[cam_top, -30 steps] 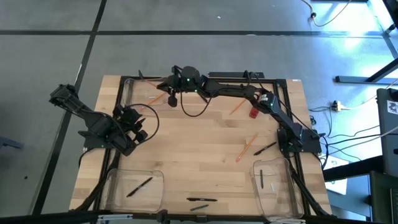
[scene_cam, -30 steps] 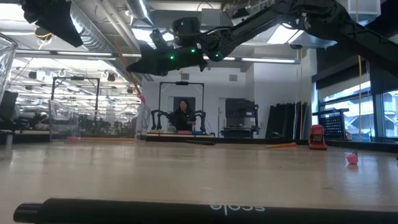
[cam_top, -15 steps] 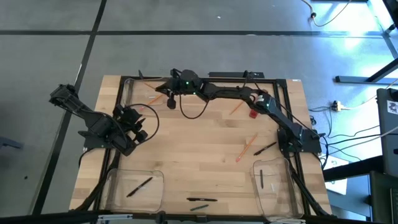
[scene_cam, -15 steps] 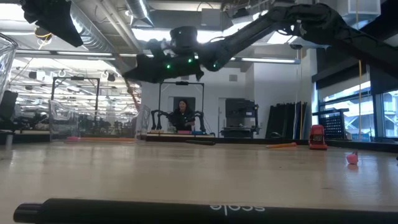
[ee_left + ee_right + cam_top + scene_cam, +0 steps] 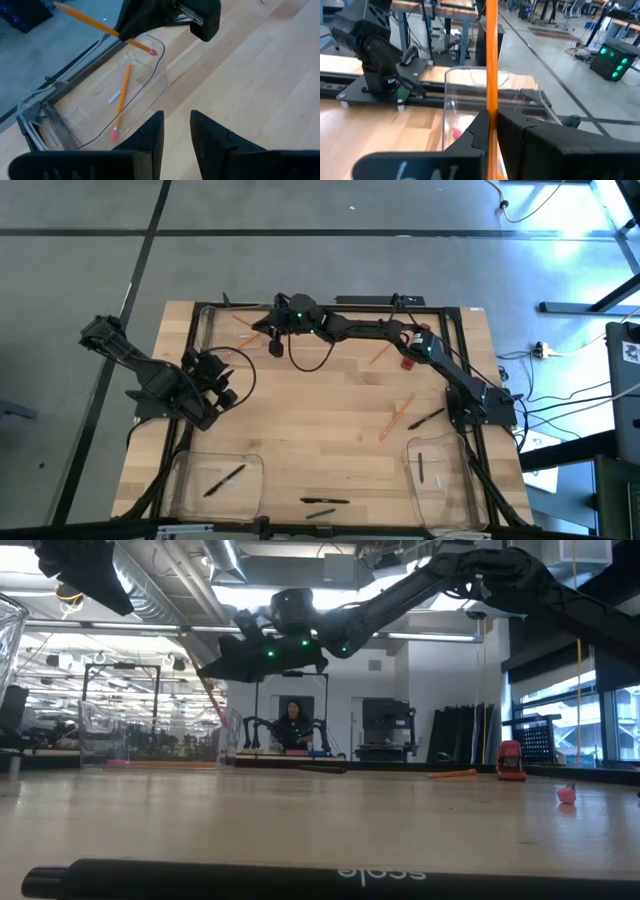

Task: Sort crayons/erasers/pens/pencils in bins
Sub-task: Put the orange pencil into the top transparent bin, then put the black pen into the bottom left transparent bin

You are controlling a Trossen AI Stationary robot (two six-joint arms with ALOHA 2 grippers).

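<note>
- The right tool (image 5: pixel 262 328) hangs over the far-left bin (image 5: pixel 205 330), clamped on a pencil (image 5: pixel 491 60) that sticks out past its fingers.
- One more pencil (image 5: pixel 120 102) lies inside that bin.
- The left tool (image 5: pixel 222 388) waits over the tabletop (image 5: pixel 320 430) near its left edge, fingers parted and holding nothing.
- Other pencils (image 5: pixel 396 418) lie loose right of centre.
- Pens sit in the two near bins (image 5: pixel 215 480), and more lie between them.
</note>
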